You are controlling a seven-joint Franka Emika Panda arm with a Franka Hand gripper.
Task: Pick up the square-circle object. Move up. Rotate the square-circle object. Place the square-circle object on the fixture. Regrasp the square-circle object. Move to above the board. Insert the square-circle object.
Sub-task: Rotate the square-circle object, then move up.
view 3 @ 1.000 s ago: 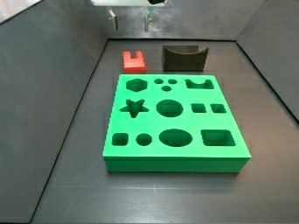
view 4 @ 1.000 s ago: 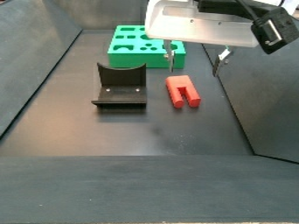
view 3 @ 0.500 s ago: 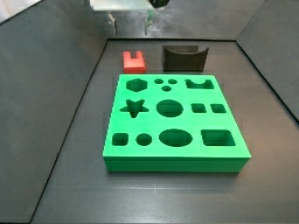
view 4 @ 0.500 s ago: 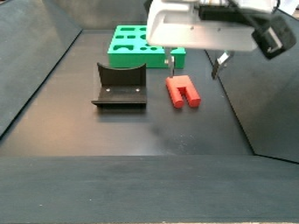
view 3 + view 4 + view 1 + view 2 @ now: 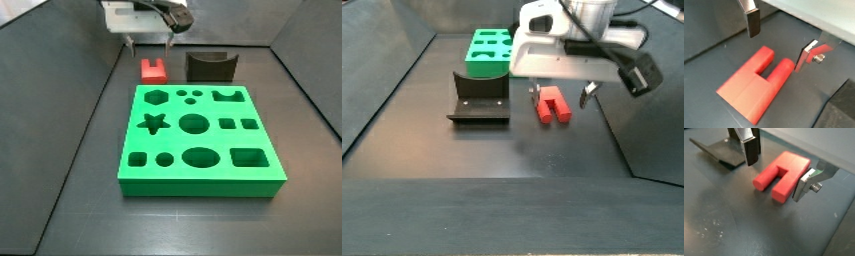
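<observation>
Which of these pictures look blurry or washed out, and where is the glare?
In both wrist views the red block is sharp; the pale housing above looks washed out. In a side view the open end effector above the block is slightly soft, its white body glaring. In a side view the green board is crisp and evenly lit.

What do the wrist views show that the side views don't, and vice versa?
Only a wrist view: a close-up of the open gripper with its silver fingers still above the small red plastic two-legged block, not touching it. Only the side views: the large bright green slab with cut-out shapes lying on the floor. Shared: the red block, and the dark holder with a U-shaped dip, which both wrist views catch partly.
</observation>
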